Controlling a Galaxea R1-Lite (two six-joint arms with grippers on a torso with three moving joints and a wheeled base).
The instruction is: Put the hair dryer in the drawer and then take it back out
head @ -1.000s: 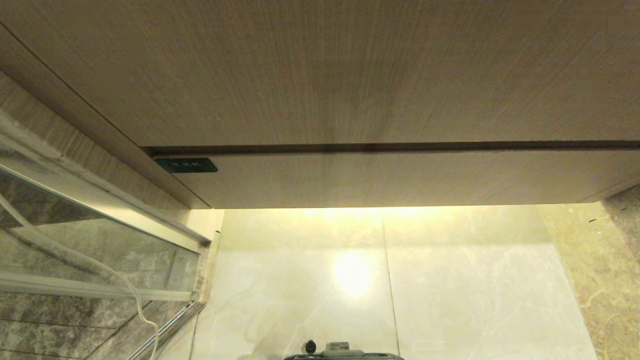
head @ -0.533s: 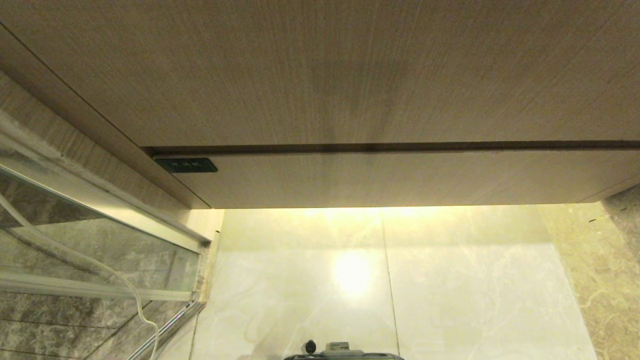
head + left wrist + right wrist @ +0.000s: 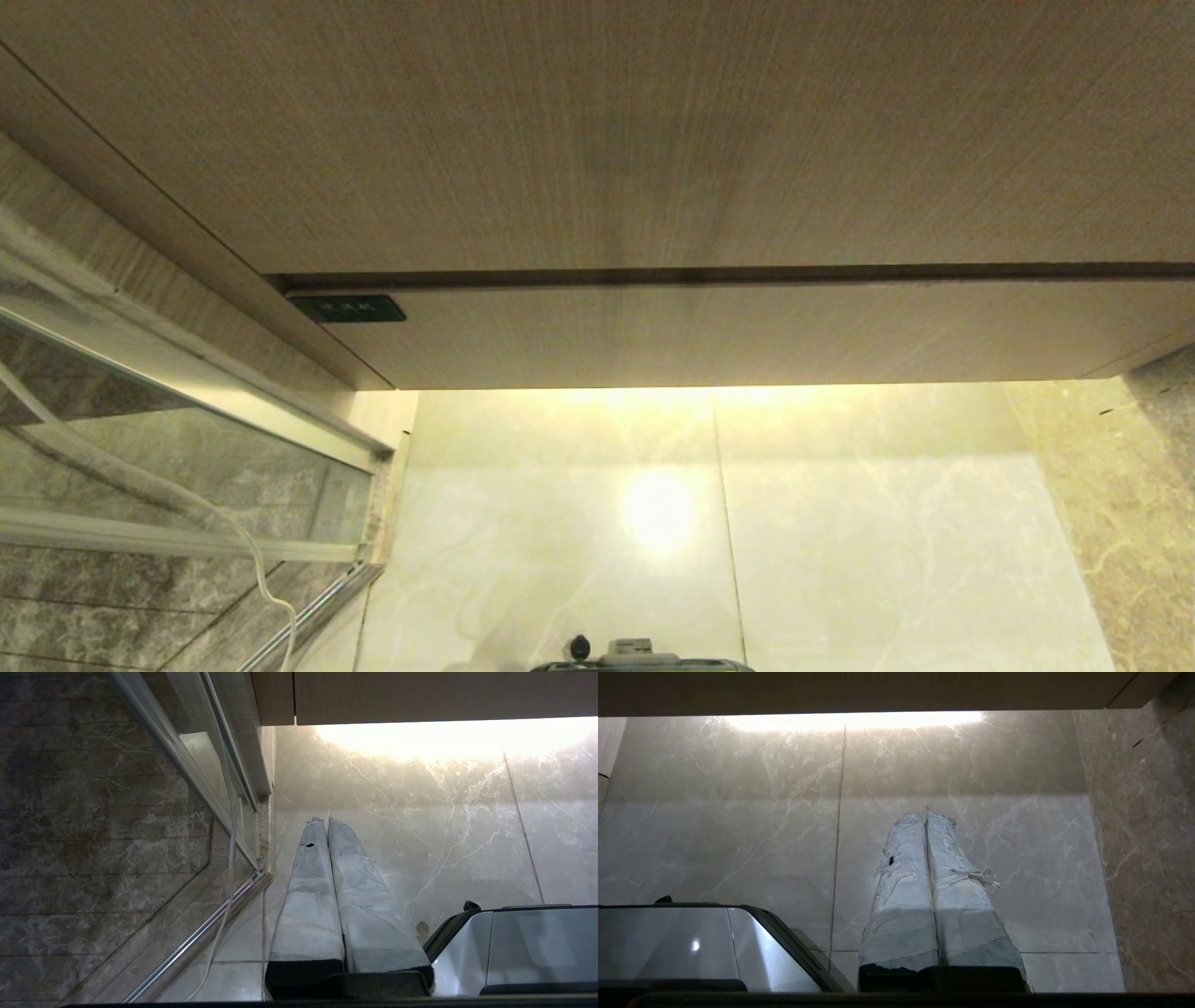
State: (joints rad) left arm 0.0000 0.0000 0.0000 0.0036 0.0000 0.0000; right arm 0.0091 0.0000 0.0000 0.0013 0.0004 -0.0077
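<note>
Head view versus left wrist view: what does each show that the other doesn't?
Only the head view shows the drawer front, shut, with its small dark label. Only the left wrist view shows the left gripper, shut and empty over the floor. Both show the glass partition, a white cord and the pale marble floor. No hair dryer body in either.

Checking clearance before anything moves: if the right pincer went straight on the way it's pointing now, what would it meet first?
Probably the pale marble floor tile. The right pincer, shut and holding nothing, points down at it with nothing showing between. The drawer front sits farther off, out of that line.
</note>
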